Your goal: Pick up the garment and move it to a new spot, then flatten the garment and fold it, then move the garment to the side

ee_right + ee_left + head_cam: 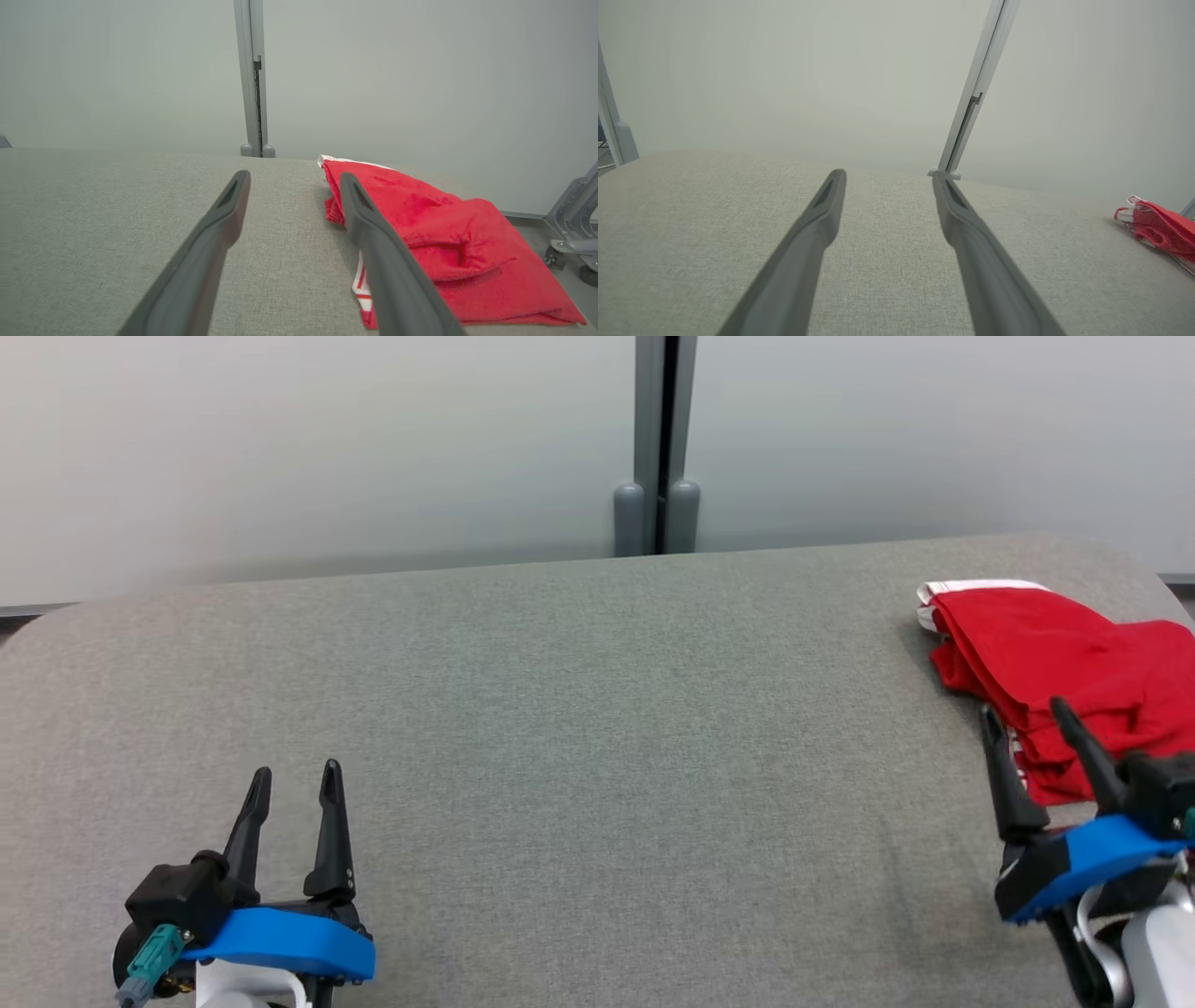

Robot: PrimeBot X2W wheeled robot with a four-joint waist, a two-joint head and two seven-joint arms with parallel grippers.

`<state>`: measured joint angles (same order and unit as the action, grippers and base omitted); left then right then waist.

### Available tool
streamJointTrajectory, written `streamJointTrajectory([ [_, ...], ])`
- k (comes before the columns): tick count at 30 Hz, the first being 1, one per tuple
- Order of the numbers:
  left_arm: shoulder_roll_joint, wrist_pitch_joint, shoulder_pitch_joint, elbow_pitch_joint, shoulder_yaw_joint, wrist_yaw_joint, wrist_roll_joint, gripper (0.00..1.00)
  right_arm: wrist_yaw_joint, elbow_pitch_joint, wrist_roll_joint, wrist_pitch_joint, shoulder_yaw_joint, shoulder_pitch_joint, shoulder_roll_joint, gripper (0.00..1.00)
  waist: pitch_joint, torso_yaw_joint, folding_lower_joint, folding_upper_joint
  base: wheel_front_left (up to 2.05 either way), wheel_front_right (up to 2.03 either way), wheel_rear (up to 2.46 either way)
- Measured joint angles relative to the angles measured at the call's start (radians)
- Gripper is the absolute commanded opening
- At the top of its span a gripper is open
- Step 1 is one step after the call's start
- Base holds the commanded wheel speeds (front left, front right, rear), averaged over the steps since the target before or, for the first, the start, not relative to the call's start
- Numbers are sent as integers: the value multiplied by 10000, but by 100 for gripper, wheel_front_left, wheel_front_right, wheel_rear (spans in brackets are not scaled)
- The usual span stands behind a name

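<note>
Garment (1055, 653): red cloth, loosely folded in a rumpled stack, with white trim at its far end and a white, red-striped band at its near edge.
Garment's place: by the far right corner of the worktop (597, 709), reaching the right edge.
Worktop: grey woven fabric, rounded corners.
Left gripper (298, 770): fingers spread, grasping nothing, over the near left part of the worktop, well apart from the garment.
Right gripper (1023, 707): fingers spread, nothing between them, at the garment's near left edge; contact with the cloth cannot be told.
Behind: pale partition wall with a grey post (656, 439).
</note>
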<state>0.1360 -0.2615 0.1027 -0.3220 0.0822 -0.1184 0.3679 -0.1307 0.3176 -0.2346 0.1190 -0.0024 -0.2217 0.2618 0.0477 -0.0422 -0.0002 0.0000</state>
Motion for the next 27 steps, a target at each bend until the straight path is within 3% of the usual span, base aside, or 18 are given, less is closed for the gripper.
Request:
streamJointTrajectory([
  [11, -138, -2, -293, -387, -199, -33, -82, 100, 0, -2226, 435, -740, -894, 2037, -1409, 100, -514, 341, 1, 0, 0, 0, 0],
  [27, -194, -2, -400, -700, -278, -75, -190, 100, 0, -2013, 303, -790, -1001, 2261, -1482, 100, -583, 363, 2, 0, 0, 0, 0],
])
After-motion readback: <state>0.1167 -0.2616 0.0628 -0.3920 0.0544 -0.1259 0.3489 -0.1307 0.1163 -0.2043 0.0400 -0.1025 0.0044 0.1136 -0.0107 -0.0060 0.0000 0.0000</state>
